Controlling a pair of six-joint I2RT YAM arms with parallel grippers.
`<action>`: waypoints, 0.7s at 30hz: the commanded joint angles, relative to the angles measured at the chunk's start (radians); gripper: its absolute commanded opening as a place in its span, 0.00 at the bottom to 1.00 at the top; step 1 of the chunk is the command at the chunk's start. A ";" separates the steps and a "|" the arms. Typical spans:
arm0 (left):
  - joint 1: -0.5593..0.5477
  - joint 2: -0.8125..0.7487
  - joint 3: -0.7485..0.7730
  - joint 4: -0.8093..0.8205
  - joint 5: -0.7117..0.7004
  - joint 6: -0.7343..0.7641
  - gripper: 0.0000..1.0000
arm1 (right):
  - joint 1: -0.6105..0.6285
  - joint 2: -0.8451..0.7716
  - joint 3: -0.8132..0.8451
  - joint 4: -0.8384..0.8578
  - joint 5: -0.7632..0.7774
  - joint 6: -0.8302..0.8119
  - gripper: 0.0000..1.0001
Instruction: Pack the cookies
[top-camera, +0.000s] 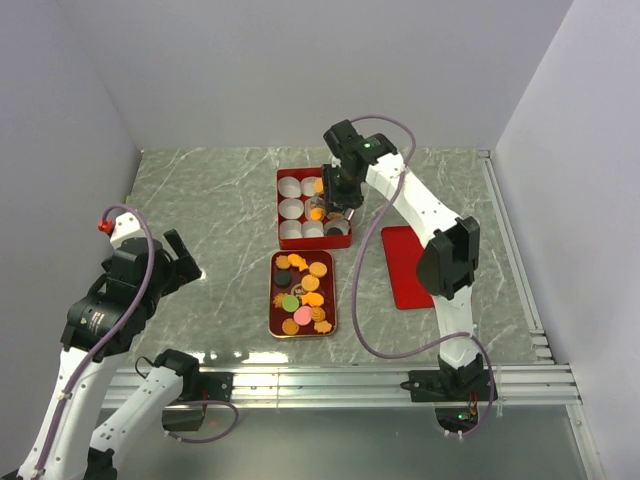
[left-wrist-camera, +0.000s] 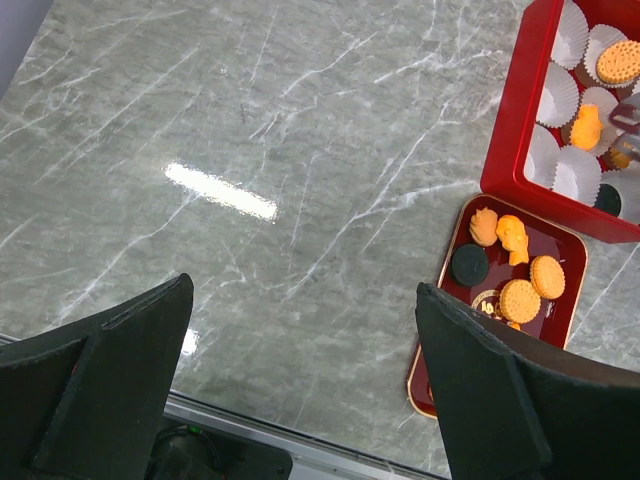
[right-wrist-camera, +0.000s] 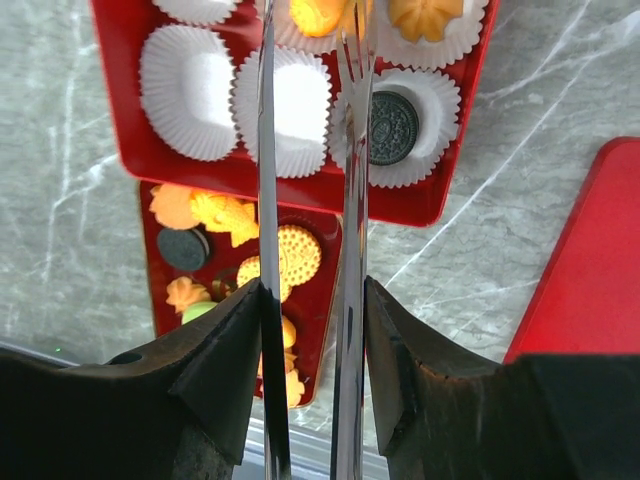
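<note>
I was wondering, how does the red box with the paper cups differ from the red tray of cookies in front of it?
The red box has tall walls and holds white paper cups, most of them empty; the red tray is shallow, gold-rimmed and has no cups. Cookies in the box sit one to a cup; cookies on the tray lie loose and crowded. The right gripper hangs over the box, not over the tray. Both are red and rectangular.

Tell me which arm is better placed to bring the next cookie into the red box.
Right. Its gripper hangs over the red box of white paper cups, near the red cookie tray; the left gripper hovers over bare marble.
</note>
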 joint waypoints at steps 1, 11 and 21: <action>0.000 -0.012 0.009 0.012 -0.017 -0.007 0.99 | 0.014 -0.135 0.004 0.003 0.007 -0.003 0.50; 0.000 -0.021 0.004 0.021 -0.003 0.004 1.00 | 0.178 -0.413 -0.398 0.076 0.000 0.002 0.50; 0.000 -0.021 0.000 0.028 0.022 0.019 0.99 | 0.299 -0.438 -0.527 0.152 -0.056 0.057 0.50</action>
